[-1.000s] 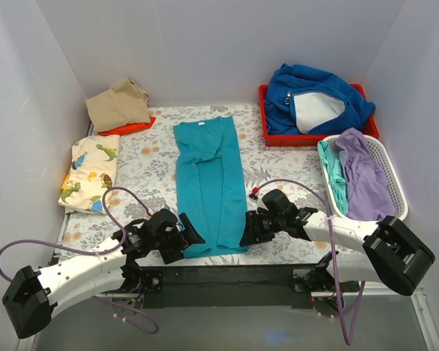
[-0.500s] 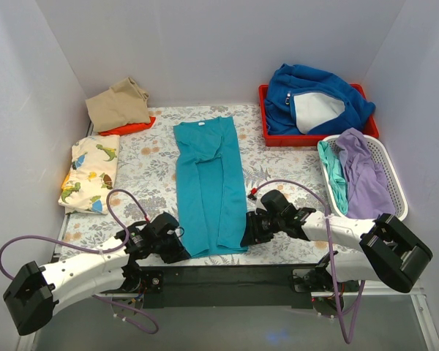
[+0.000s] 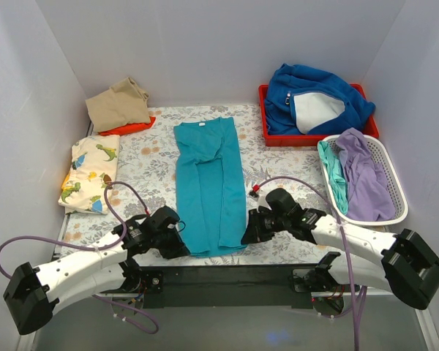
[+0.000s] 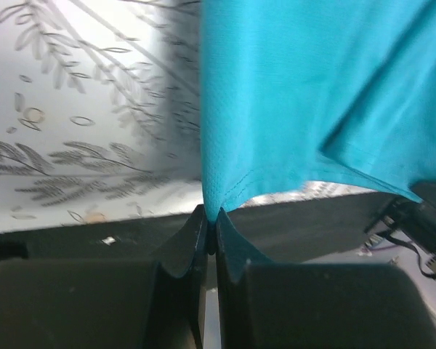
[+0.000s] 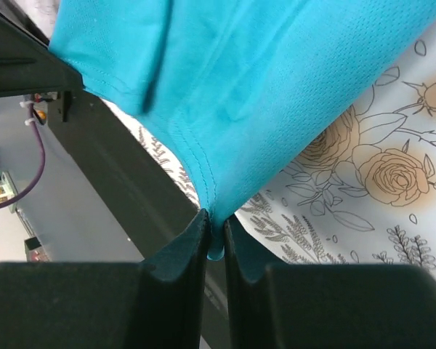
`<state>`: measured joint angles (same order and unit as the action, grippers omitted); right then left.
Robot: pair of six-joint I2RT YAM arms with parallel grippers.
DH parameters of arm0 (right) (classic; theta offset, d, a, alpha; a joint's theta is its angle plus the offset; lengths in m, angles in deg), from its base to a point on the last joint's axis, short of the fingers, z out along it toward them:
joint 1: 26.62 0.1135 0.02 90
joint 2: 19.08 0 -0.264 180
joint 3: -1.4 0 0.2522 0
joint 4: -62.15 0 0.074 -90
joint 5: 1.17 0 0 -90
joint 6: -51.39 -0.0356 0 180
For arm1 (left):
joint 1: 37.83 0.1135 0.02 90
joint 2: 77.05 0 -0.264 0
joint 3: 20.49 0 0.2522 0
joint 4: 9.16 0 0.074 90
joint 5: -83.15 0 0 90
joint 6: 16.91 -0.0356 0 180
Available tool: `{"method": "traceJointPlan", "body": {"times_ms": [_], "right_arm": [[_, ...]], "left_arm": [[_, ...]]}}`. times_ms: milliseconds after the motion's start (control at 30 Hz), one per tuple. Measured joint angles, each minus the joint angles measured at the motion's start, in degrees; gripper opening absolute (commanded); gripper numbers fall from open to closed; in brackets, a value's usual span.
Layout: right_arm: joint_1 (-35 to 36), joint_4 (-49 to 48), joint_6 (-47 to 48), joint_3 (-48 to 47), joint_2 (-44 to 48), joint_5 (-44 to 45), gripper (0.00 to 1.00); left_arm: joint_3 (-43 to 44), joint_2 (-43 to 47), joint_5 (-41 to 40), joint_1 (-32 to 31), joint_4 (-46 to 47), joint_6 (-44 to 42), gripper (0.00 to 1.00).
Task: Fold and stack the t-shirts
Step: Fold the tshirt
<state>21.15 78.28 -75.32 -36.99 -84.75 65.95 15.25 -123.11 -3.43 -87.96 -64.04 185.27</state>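
Right, from the left of the floral mat (image 3: pixel 150 164): the dinosaur-print t-shirt (image 3: pixel 91 172) lies folded on its left edge, and the tan t-shirt (image 3: pixel 117 106) sits on the orange t-shirt (image 3: pixel 128 128) at its far-left corner. The teal t-shirt (image 3: pixel 208 183) lies lengthwise down the mat's middle, with its collar far and its hem at the near edge. My left gripper (image 4: pixel 211 225) is clamped on the hem's left corner, and my right gripper (image 5: pixel 214 233) is pinched on the hem's right corner. At the mat's far-right corner the red tray (image 3: pixel 263 117) holds the blue fleece (image 3: pixel 314 88), and on its right edge the white basket (image 3: pixel 395 172) holds the mint t-shirt (image 3: pixel 331 175) and the lavender t-shirt (image 3: pixel 362 175)

My worry is the bites: each takes only the very tip of a corner, so a quick lift could pull the cloth free. If one arm leads the other, I judge the fold will land skewed, and the tucked-in sides may fall open as the hem travels toward the collar
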Motion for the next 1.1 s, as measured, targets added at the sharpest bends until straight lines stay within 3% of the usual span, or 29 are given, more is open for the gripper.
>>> {"method": "traceJointPlan", "body": {"times_ms": [300,767,1100], "right_arm": [[0.0,3.8,2.8,-6.5,3.6,0.9,0.2],[-2.7,7.4,13.2,-21.3,-9.1,5.7,0.2],[-10.1,8.3,19.5,-31.3,-20.7,4.9,0.2]], "left_arm": [[12.7,-0.8,-4.6,0.0,-6.7,-3.3,0.0],[23.3,-13.8,-19.8,0.7,-8.1,-8.5,0.0],[25.2,-21.3,-20.2,16.4,1.7,-20.2,0.0]]}}
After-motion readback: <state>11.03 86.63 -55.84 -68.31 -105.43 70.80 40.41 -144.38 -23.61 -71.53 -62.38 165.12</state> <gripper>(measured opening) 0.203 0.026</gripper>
